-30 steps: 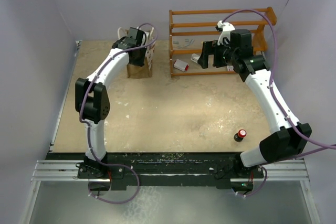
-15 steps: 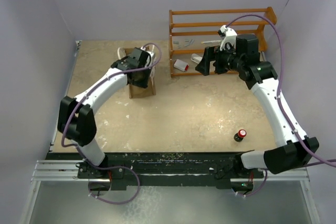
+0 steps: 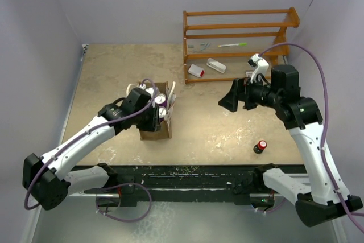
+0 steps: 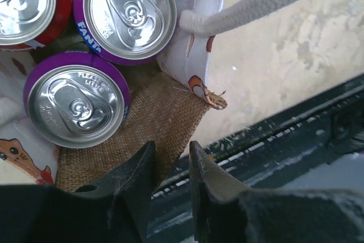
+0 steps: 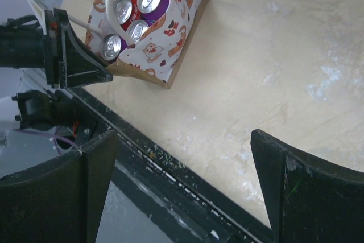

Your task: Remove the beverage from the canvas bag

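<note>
The speckled beige counter [image 3: 216, 123] carries the canvas bag [image 3: 154, 135] near its front edge: an upright box of coarse brown burlap, with a printed white lining and thick white rope handles [image 4: 256, 4]. Inside stand shiny round-topped cans [image 4: 77, 106], purple and red. The left end effector [image 4: 172, 146] has its jaws narrowly parted around the bag's burlap rim, just beside the cans; whether it pinches, I cannot tell. The right end effector [image 5: 183, 135] gapes wide, empty, well apart.

Canvas bag [image 4: 165, 118]: coarse, rough-woven brown cloth outside; smoother white printed cloth lining [image 4: 193, 38]. Handle [image 4: 256, 4] on the bag: white braided rope, matt. Cans [image 4: 133, 12] inside the bag: bright, glossy metal tops with glossy painted walls. Bench [image 4: 296, 66] under the bag: matt, mottled tan. Rack [image 3: 239, 27] behind the bag: smooth orange-brown wood. Left tool [image 4: 170, 152] beside the bag: matt black fingers.
</note>
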Motion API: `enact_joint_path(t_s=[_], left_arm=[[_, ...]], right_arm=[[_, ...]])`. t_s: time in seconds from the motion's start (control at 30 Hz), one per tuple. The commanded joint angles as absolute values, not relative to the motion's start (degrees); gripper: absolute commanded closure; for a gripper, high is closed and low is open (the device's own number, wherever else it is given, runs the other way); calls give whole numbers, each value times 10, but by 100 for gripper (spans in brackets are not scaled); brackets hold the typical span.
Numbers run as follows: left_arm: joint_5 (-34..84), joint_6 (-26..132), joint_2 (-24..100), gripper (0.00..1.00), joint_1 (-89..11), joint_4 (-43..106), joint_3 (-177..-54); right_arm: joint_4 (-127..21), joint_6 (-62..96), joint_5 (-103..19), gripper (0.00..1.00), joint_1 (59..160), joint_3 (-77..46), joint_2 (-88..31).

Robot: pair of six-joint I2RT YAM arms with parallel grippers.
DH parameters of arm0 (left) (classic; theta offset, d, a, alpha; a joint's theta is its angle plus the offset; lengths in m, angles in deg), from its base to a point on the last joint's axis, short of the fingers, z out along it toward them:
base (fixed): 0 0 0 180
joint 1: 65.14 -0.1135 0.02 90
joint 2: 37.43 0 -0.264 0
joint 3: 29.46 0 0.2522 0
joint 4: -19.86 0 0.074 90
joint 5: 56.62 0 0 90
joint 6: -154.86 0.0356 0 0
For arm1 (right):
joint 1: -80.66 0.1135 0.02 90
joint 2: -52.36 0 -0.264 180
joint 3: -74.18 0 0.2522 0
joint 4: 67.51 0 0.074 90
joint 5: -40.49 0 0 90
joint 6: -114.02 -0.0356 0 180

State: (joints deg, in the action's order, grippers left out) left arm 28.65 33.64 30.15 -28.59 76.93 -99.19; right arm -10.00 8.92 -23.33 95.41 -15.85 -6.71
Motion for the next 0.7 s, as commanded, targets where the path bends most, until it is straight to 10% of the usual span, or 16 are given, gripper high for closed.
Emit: enact_joint_path(t_s=[0.0, 0.67], left_arm=[[207, 252, 235, 66, -255, 756, -949], [273, 263, 201, 35, -238, 864, -1076]], right_arm=[[-65, 65, -209, 0, 958, -130, -26], [-19, 26, -312, 0, 958, -155, -30]])
